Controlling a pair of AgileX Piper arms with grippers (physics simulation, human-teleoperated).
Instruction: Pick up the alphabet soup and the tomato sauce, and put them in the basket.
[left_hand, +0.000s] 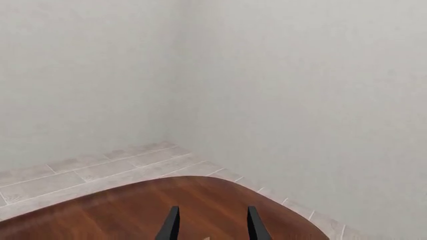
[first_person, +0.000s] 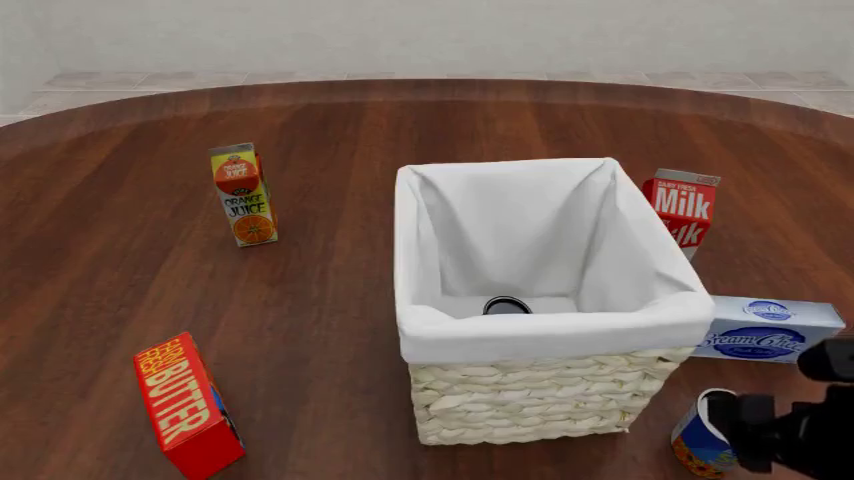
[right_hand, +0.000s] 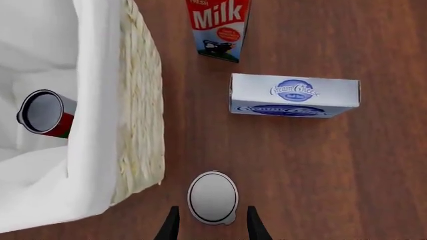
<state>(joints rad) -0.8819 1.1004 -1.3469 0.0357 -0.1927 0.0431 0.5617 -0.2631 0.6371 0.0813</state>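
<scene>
The alphabet soup (right_hand: 213, 197), a can with a pale silver lid, stands on the table just outside the basket's near right corner; its blue and orange label (first_person: 698, 440) shows in the front view. My right gripper (right_hand: 212, 226) is open, with one finger on each side of the can and small gaps showing. The tomato sauce (right_hand: 43, 112), a small red can with a dark top (first_person: 506, 305), lies inside the basket (first_person: 534, 395) on its white lining. My left gripper (left_hand: 211, 227) is open and holds nothing, pointing past the table's edge toward a wall; it is out of the front view.
A milk carton (first_person: 683, 207) and a cream cheese box (first_person: 767, 328) sit right of the basket. An orange juice carton (first_person: 243, 195) stands to its left. A butter box (first_person: 187, 405) lies at the near left. The table's rounded edge (left_hand: 220, 181) meets a tiled floor.
</scene>
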